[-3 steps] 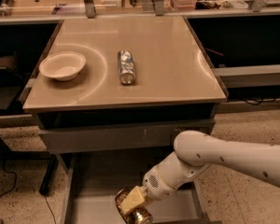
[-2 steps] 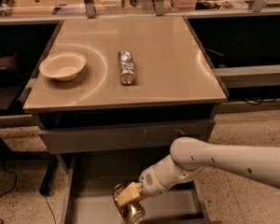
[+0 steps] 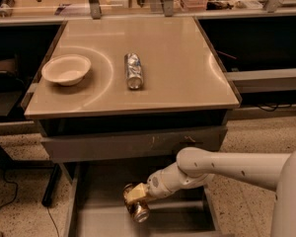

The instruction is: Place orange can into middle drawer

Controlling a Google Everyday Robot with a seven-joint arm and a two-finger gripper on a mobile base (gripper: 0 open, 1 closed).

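The orange can [image 3: 139, 211] is short and stout, gold-orange in this light, tilted with its shiny silver end facing down and toward me. It hangs low inside the pulled-out middle drawer [image 3: 96, 220], a shallow grey tray with a smooth floor, and I can't tell whether it touches that floor. Just above, a closed grey drawer front [image 3: 113, 146] with small orange scratches overhangs the back of the drawer. Up on the table [image 3: 187, 68] sit a white bowl [image 3: 66, 69] and a slim silver can [image 3: 133, 70] lying on its side. The gripper [image 3: 133, 196] reaches in from the right, its pale fingers [image 3: 136, 193] clamped on the can's upper end.
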